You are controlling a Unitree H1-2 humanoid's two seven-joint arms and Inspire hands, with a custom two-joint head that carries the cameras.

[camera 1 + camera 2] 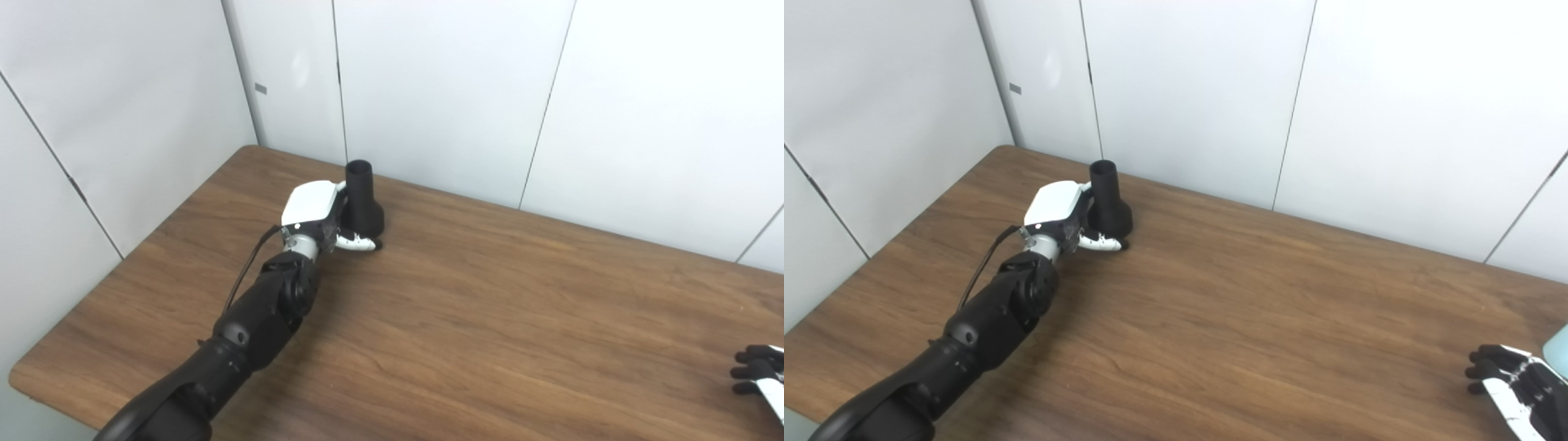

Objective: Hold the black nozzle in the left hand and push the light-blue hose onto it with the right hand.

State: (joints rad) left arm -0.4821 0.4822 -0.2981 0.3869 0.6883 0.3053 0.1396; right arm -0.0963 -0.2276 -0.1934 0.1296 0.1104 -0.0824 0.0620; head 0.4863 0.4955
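Observation:
The black nozzle [362,203] stands upright on its wide base at the back of the wooden table [490,318], narrow end up. My left hand [318,217] is against its left side. The thumb [358,244] stretches straight past the front of the base and the fingers reach behind it, mostly hidden, so the hand is open around the nozzle, not yet shut on it. My right hand [1510,380] lies low at the table's right front, partly cut off by the picture's edge, fingers apart and holding nothing. A sliver of something light blue [1559,346] shows at the right edge, just beyond that hand.
White wall panels [441,92] rise right behind the nozzle and along the table's left side. The table's rounded left front corner [24,380] is near my left forearm [245,331]. Bare wood lies between the two hands.

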